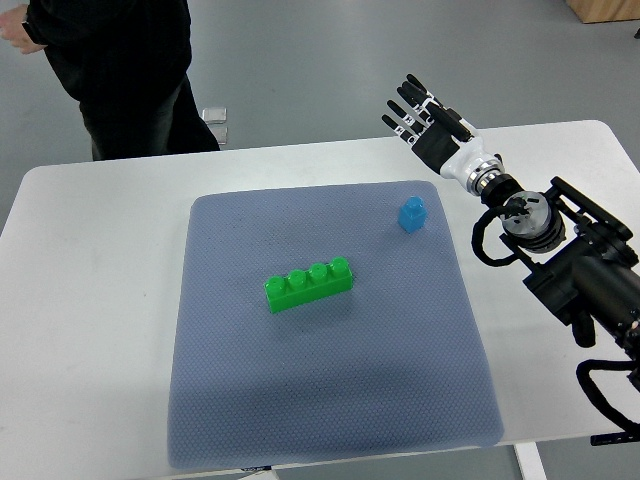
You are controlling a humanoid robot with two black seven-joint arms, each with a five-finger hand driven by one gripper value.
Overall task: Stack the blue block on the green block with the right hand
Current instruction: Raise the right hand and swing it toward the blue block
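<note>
Robot hand (420,117), mine, right: fingers spread, empty, raised beyond blue block (411,213), presumably for approach. Blue block upright on mat (330,400); green block (309,284) well apart, studs up, ready for stacking.

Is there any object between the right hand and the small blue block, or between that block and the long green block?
Nothing visible stands in either path. The right hand, fingers spread, holds nothing beyond the grey mat's far right corner. The small blue plastic block and the long green studded block stand apart, with only bare mat between them.
</note>
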